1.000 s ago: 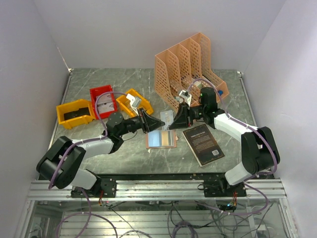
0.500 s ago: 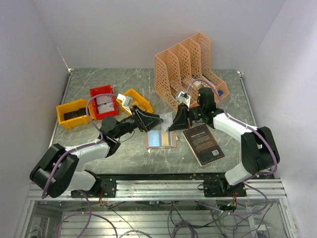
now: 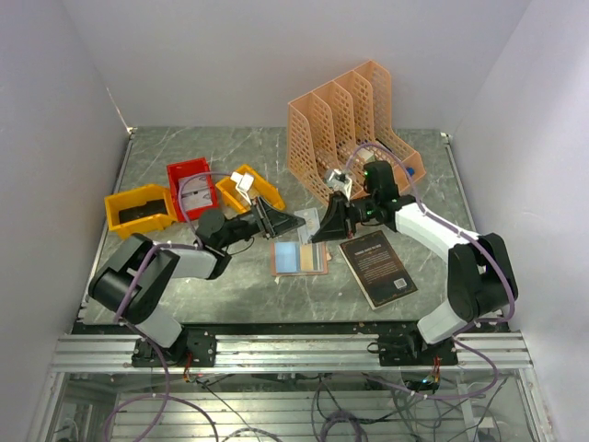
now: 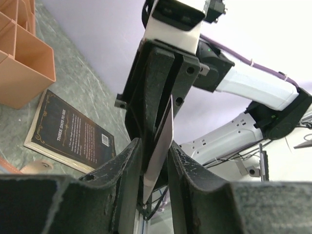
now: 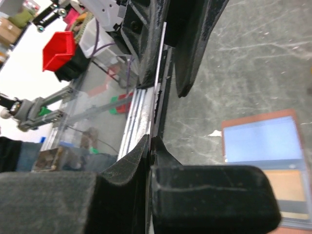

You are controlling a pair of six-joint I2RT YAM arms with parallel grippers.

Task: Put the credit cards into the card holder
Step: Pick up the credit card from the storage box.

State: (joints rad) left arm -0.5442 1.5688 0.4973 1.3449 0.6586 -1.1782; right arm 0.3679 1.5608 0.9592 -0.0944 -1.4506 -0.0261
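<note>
The salmon-pink card holder (image 3: 299, 258) lies open on the table, its pale blue and tan inner faces up; it also shows in the right wrist view (image 5: 263, 161). My two grippers meet tip to tip high above the table. My right gripper (image 3: 322, 226) is shut on a thin pale credit card (image 3: 310, 219), seen edge-on in the right wrist view (image 5: 159, 68). My left gripper (image 3: 296, 222) has its jaws slightly apart, with the card's other end (image 4: 158, 146) slanting between them. Other cards are hidden.
A black book (image 3: 377, 267) lies right of the holder. The peach lattice file organizer (image 3: 354, 120) stands behind the right arm. A red bin (image 3: 190, 184) and two yellow bins (image 3: 138, 210) (image 3: 256, 187) sit at the back left.
The left arm's elbow swung out to the left and back in, while its gripper stayed at the card. The right gripper has barely moved.
</note>
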